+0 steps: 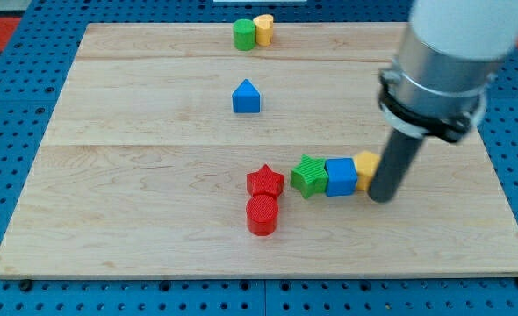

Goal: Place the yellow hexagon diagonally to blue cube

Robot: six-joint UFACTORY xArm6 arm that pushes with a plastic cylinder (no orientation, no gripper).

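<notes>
The yellow hexagon lies right of the board's middle, touching the right side of the blue cube. The cube touches the green star on its left, so the three form a row. My tip stands against the hexagon's lower right side and hides part of it.
A red star sits left of the green star, with a red cylinder just below it. A blue triangular block lies above the middle. A green cylinder and a yellow block stand together at the top edge.
</notes>
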